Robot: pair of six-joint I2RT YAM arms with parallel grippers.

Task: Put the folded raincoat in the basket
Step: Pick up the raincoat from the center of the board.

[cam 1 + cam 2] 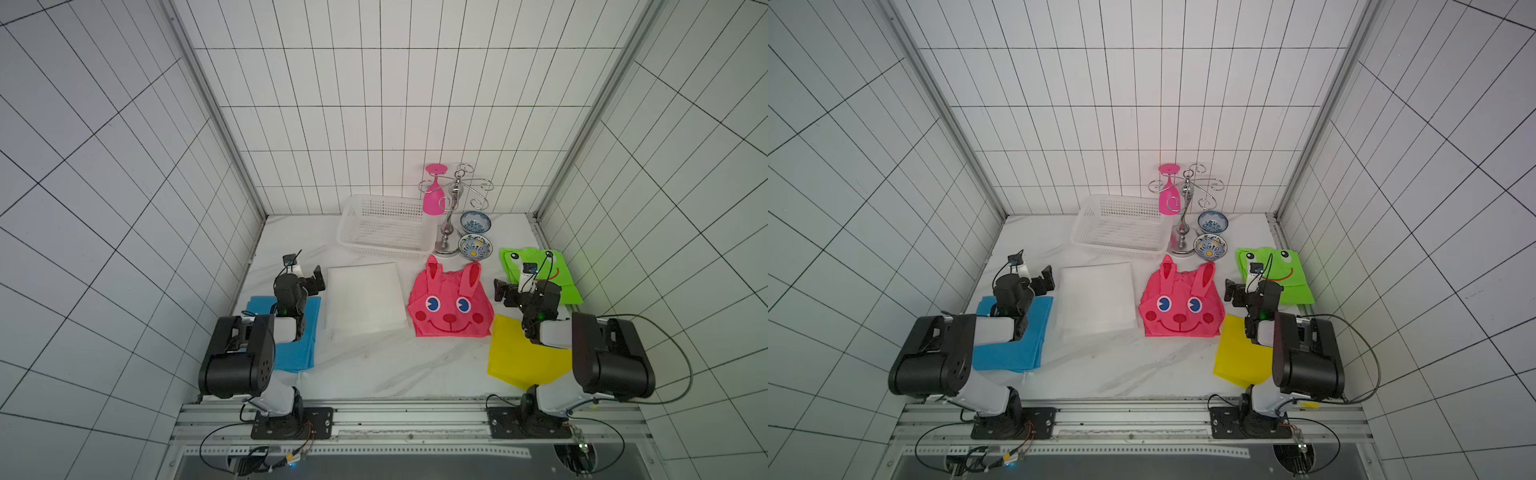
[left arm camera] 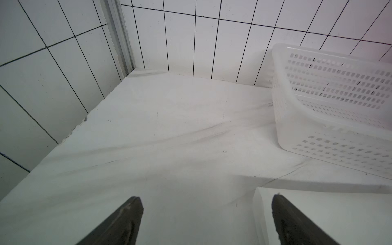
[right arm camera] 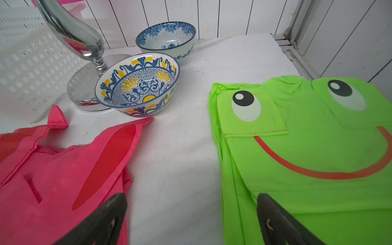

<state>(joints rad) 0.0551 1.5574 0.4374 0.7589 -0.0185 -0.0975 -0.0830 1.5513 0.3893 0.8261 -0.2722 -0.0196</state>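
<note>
Blue raincoat and yellow raincoat lie folded nearest, under the arms. The left gripper and right gripper hang spread wide and empty beside the white raincoat, pink rabbit raincoat and green frog raincoat. Farther back the white perforated basket sits upright, long axis left-to-right, with a chrome rack and two bowls just beside its right end.

The left arm and right arm sit folded low. The left gripper points inward, jaws spread wide. The right gripper mirrors it, jaws equally wide.
</note>
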